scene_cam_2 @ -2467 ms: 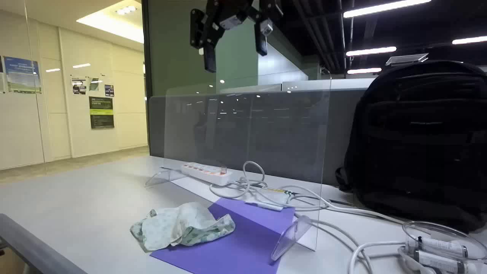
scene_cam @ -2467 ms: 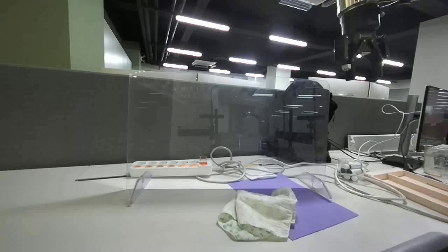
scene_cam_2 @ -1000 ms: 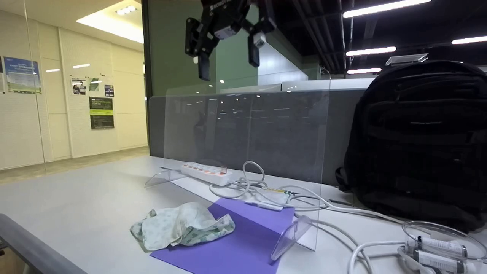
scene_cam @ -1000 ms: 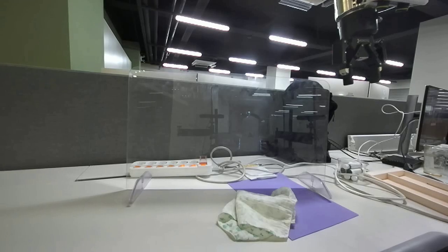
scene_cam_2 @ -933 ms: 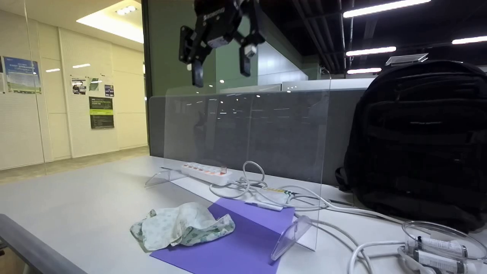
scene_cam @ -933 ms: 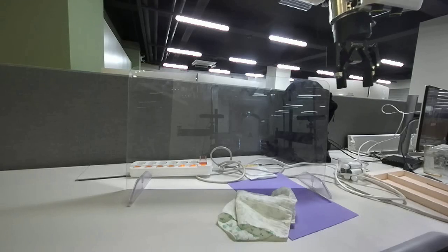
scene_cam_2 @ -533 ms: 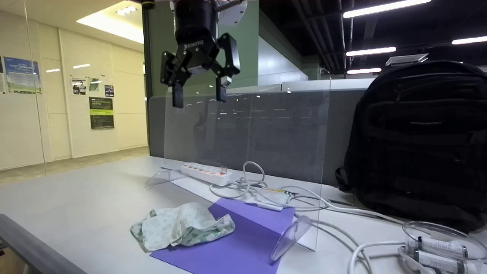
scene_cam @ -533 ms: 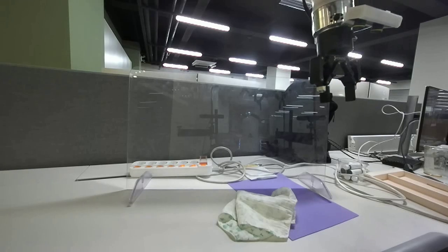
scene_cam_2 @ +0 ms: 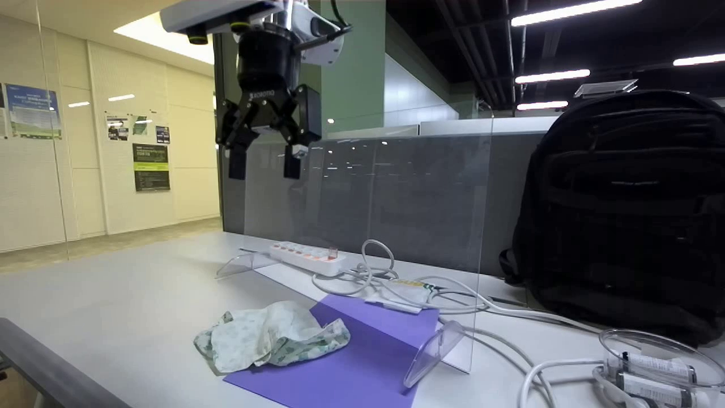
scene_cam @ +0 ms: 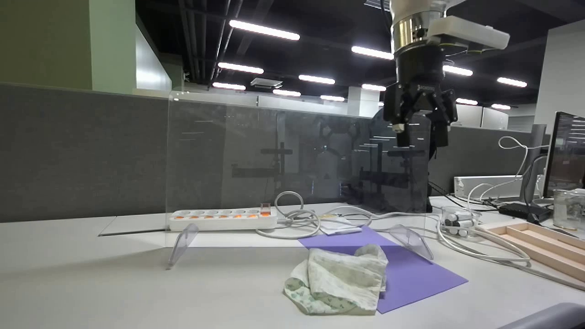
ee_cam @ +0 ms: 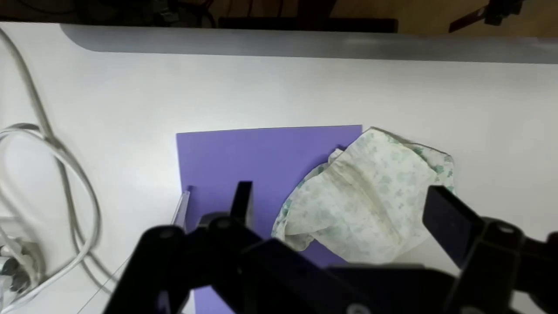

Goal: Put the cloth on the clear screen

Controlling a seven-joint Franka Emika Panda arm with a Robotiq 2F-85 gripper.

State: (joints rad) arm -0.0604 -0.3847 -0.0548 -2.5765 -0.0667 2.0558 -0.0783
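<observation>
Cloth [scene_cam_2: 255, 334] lies below the spread end effector [scene_cam_2: 264, 170], well apart from it.

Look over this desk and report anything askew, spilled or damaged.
The cloth lies rumpled, partly on the purple sheet, partly on the desk. Seen through the clear screen, pale cables sprawl in loose loops beside the power strip. Both look untidy rather than alarming; no spill or damage shows.
</observation>
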